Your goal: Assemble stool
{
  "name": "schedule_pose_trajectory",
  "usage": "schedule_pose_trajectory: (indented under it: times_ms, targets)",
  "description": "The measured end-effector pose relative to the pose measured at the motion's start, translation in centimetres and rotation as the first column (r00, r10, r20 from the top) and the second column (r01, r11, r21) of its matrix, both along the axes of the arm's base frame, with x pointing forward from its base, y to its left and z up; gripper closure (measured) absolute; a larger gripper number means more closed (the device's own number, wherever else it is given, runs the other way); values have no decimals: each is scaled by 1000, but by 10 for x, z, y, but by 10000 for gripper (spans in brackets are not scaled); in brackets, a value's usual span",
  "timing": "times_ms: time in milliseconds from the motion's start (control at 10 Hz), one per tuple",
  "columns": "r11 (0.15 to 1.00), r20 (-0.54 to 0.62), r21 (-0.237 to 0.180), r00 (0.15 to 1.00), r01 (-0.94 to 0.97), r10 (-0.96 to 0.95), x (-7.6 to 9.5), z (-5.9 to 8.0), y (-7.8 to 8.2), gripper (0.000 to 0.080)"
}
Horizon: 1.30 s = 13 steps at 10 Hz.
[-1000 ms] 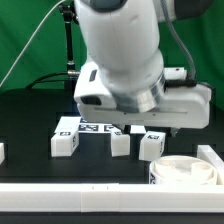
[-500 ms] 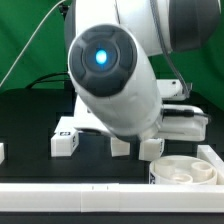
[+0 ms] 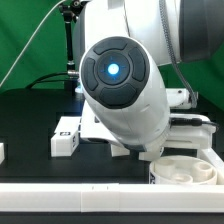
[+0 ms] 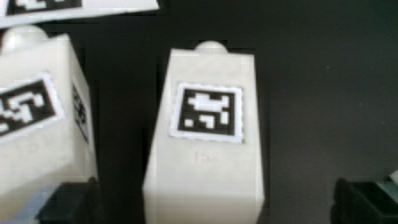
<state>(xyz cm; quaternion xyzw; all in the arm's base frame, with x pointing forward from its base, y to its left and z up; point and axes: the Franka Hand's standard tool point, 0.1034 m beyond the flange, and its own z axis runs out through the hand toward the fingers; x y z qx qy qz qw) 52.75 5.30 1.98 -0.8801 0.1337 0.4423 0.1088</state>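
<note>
On black table [image 3: 30, 112], hovering with gripper [image 4: 217, 200] spread wide astride one loose leg [image 4: 210, 120], clasping nothing. Barely starting, judging by seat [image 3: 186, 171] lying seemingly legless at the exterior view's right, fitting of legs all pending.

Tabletop [image 3: 28, 128]: black and matte, with a bare stretch on the exterior view's left.
Backdrop [image 3: 25, 35]: green cloth hanging behind the tabletop.
Rail [image 3: 60, 191]: long and white, lying along the near edge.
Marker board [image 3: 68, 125]: flat and white with printed tags; only a corner shows.
Pole [image 3: 68, 45]: thin and black, upright against the backdrop.
Cable [image 3: 30, 47]: a pale line curving across the green.
</note>
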Motion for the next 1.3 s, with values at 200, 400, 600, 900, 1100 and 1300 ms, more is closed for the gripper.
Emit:
schedule_pose_trajectory:
  times_ms: [200, 400, 600, 900, 1100, 1300]
  targets:
    - [1000, 9, -7, 1000, -2, 2, -6, -8, 4, 151]
    - [1000, 19, -12, 1000, -7, 8, -8, -12, 9, 151]
    - [1000, 20, -13, 1000, -8, 8, -8, -14, 9, 181]
    - [1000, 21, -9, 1000, -10, 11, -9, -15, 8, 362]
    - [1000, 24, 2, 1000, -15, 15, -9, -14, 5, 462]
    - [1000, 23, 5, 1000, -16, 16, -6, -10, 4, 462]
